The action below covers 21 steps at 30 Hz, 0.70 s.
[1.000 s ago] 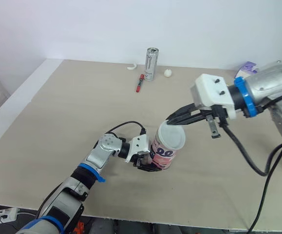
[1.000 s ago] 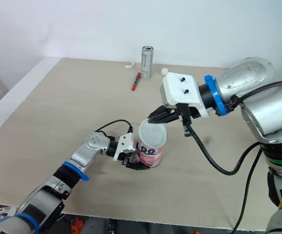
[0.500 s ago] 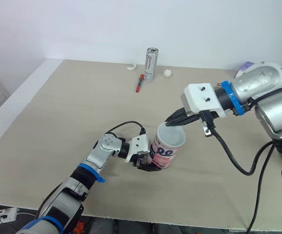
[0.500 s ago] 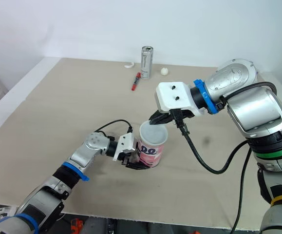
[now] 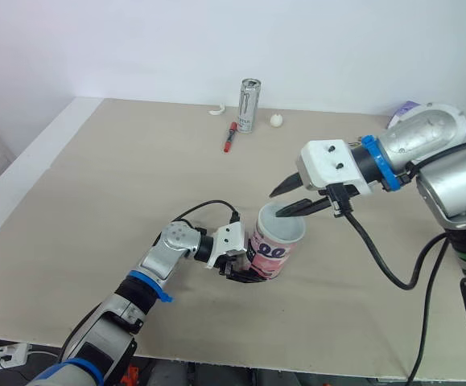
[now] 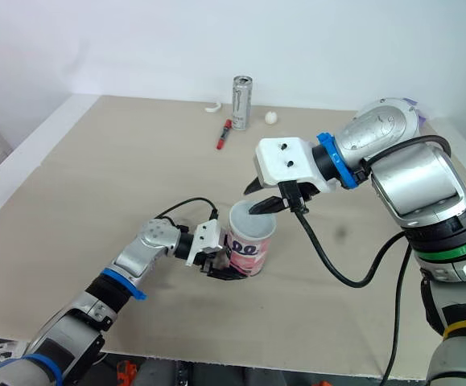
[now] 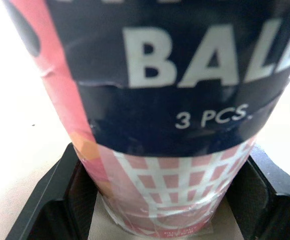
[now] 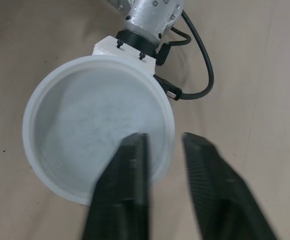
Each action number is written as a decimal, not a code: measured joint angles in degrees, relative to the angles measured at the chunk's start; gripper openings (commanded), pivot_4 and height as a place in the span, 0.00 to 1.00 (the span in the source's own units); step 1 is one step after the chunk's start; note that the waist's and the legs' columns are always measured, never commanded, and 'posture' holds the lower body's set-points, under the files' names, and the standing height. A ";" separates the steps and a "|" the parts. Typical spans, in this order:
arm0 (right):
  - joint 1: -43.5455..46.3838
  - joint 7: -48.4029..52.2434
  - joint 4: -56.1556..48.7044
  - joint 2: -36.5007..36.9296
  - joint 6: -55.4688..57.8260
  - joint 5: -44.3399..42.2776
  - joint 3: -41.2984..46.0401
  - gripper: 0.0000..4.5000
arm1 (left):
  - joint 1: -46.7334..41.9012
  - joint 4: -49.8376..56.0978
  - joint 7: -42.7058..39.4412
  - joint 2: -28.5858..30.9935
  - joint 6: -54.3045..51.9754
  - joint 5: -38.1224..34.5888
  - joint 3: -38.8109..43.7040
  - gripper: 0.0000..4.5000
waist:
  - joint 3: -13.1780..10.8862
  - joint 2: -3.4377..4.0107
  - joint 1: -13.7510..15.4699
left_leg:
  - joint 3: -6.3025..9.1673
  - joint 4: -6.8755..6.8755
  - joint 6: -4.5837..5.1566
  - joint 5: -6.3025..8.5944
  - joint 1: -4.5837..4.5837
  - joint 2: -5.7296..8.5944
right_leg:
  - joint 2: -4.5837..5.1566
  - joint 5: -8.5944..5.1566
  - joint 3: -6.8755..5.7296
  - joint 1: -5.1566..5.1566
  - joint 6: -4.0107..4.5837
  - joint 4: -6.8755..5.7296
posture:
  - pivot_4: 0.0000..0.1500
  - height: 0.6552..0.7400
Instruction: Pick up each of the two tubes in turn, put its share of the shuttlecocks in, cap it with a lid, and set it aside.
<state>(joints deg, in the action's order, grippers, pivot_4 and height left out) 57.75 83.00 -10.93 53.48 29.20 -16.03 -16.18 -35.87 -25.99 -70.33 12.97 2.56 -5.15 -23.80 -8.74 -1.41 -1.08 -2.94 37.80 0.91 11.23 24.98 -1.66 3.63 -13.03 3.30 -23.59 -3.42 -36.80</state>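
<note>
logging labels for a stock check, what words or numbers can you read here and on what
"BAL", with the next letter cut off at the edge: white on the dark band of the tube.
"3 PCS.": same tube, just below that.
Can: its marking is too small to read.
Red pen: no text can be made out.

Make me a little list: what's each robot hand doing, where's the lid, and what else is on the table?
left gripper: shut on the tube, which stands on the table
lid: white, sitting on the tube's top
right gripper: open, fingers straddling the lid's rim
far edge: can, red marker, small white ball
</note>
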 measured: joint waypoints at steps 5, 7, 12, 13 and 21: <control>-3.30 -7.51 -0.89 -1.11 15.89 -12.74 16.38 0.27 | 0.33 0.54 0.09 0.18 -0.29 0.00 -0.03 0.72 | 0.01 -0.04 0.04 | -0.03 -0.14 0.00 0.00 0.01 0.01 | 0.16 0.02 -0.12 0.14 0.03 0.02 | 1.00 1.00; -4.83 -8.19 -1.83 -1.09 16.91 -13.79 17.54 0.10 | 0.32 0.62 0.09 0.20 -0.36 0.00 -0.07 0.72 | 0.06 -0.12 0.04 | -0.01 -0.22 0.01 0.00 0.00 -0.03 | 0.22 0.02 -0.27 0.12 0.03 0.07 | 1.00 1.00; -14.16 -10.21 -6.58 -0.99 19.08 -16.16 19.78 0.04 | 0.50 0.92 0.07 0.33 -0.51 -0.03 0.04 0.72 | 0.08 -0.15 0.03 | -0.02 -0.26 0.01 -0.01 0.03 -0.03 | 0.26 0.00 -0.33 0.18 0.01 0.09 | 1.00 1.00; -19.27 -11.83 -9.29 -1.15 19.16 -16.23 18.85 0.04 | 0.47 1.13 0.07 0.65 -0.67 -0.04 0.11 0.72 | 0.08 -0.05 -0.02 | -0.06 -0.27 0.03 -0.02 0.06 0.02 | 0.31 0.00 -0.34 0.16 0.01 0.09 | 1.00 1.00; -19.65 -14.39 -12.80 -2.06 19.21 -15.81 13.56 0.04 | 0.31 1.03 0.19 0.80 -1.21 -0.04 0.12 0.72 | 0.04 -0.11 -0.11 | 0.04 -0.28 0.00 -0.01 -0.03 -0.03 | 0.44 -0.14 -0.73 0.07 -0.28 0.09 | 1.00 1.00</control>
<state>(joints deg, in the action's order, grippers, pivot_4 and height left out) 38.10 68.62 -23.73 51.42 48.42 -31.84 -2.62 -35.56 -24.96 -70.14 13.77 1.35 -5.19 -23.68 -8.69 -1.52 -1.19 -2.89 37.52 0.92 11.22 24.95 -1.69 4.07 -13.17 2.57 -23.52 -3.70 -36.70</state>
